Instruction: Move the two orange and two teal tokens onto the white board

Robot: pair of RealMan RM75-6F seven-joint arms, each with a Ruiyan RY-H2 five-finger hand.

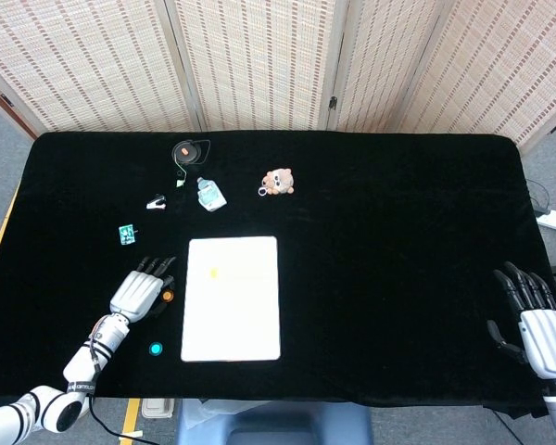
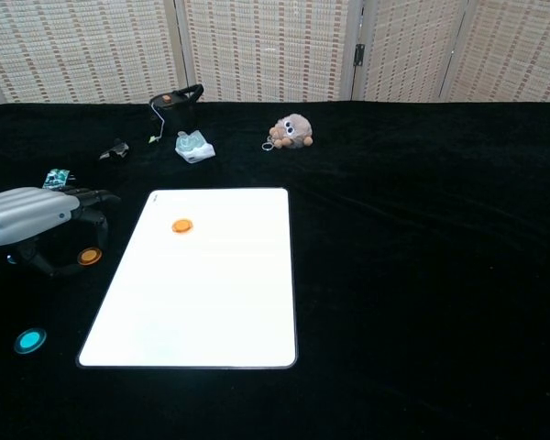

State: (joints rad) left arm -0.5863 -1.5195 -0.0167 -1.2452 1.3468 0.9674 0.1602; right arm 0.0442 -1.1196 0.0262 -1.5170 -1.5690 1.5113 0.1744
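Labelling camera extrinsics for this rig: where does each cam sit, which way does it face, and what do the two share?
Head view: sits high, looks steeply down on the whole black table; shows the left robot hand with its forearm, and the right robot hand at the right edge.
Chest view: sits low at the near table edge, looks forward across it to the screens; shows only the left robot hand.
Shared: white board, orange token on it, plush toy.

Two orange tokens (image 2: 182, 225) (image 2: 90, 257), one teal token (image 2: 29, 341) and one white board (image 2: 220, 312) are showing on the table
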